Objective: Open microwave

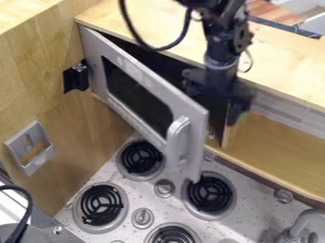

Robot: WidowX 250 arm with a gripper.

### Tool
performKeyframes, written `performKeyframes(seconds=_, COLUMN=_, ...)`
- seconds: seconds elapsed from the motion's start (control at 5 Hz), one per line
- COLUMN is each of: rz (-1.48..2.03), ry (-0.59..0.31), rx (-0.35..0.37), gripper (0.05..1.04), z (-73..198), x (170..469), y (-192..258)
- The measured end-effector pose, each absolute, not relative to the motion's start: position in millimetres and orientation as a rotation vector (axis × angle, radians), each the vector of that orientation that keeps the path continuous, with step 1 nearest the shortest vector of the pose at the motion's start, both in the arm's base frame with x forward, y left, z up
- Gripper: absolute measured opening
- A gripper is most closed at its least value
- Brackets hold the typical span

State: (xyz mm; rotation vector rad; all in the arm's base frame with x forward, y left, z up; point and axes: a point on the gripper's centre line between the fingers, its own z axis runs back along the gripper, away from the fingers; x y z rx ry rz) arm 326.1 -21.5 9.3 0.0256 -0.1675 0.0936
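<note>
One black gripper (pixel 234 108) hangs behind the free edge of the microwave door, just beside it; the picture does not show whether it is open or closed. The single door (pixel 136 90) stands swung well out, to the view's left of the gripper, with one dark window (pixel 143 97) and one upright handle (pixel 178 142) below and left of the gripper. Behind the door, the dark microwave opening (pixel 155 56) lies up and left of the gripper.

Above the gripper runs one pale wooden top (pixel 282 57), and one cable (pixel 155 49) loops beside the arm. To its right is one wooden shelf (pixel 279 142). Farther below the gripper, the stove (pixel 190 216) has four black burners (pixel 209 193), the lowest cut off by the view's edge, and at least three round knobs (pixel 164 188). Well apart, one faucet (pixel 308 220) stands at lower right, and one grey holder (pixel 27 154) is on the wooden panel (pixel 51 85) at far left.
</note>
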Motion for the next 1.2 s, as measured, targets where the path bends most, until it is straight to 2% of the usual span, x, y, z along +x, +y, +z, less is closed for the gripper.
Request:
performKeyframes(seconds=0.6, rz=0.271, ry=-0.148, rx=0.069, gripper=0.999, z=19.4, x=268.1, y=17.3)
performKeyframes(seconds=1.2, rz=0.443, ry=-0.124, rx=0.063, gripper=0.999, z=7.4, x=235.6, y=71.6)
